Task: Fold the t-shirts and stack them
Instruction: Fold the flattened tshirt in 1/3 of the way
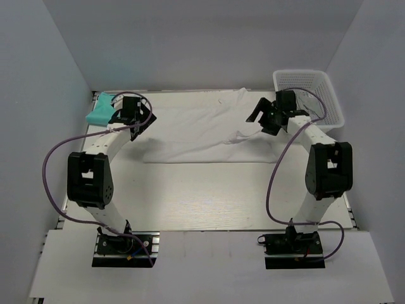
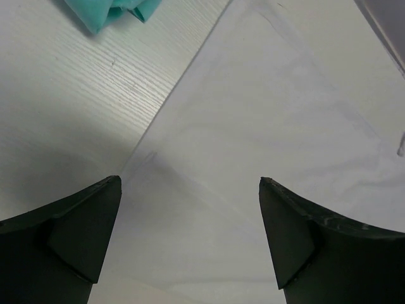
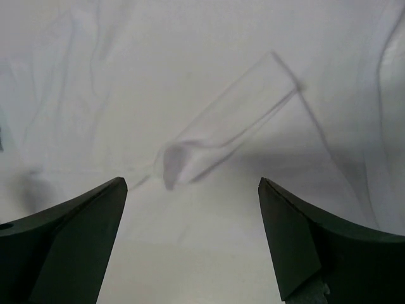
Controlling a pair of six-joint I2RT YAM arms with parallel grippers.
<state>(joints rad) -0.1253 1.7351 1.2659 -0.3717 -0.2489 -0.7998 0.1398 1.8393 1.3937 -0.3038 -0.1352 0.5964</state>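
Left gripper (image 1: 135, 124) is hovering with its jaws spread wide over the left edge of the white t-shirt (image 1: 190, 133), pinching nothing; in the left wrist view the shirt's edge is running diagonally between the fingers (image 2: 76, 228) onto bare table (image 1: 209, 196). Just left of that gripper, the teal t-shirt (image 1: 101, 111) is lying in a small bundle at the far left of the table, apart from the white one and already folded as far as the top view shows. The white t-shirt is lying spread out but wrinkled across the far middle of the table. Right gripper (image 1: 261, 118) is likewise standing open and holding nothing, poised over a raised fold (image 3: 221, 130) of the white cloth near the shirt's right side. Judgement: the fold of the white shirt is just starting, with both arms lining up grasps; the next move is calling for each gripper to descend and close on a single edge layer without dragging the cloth. At far right, the white mesh basket (image 1: 329, 88) is sitting at the table corner; the right arm is hiding part of its inside, so its contents cannot be told.
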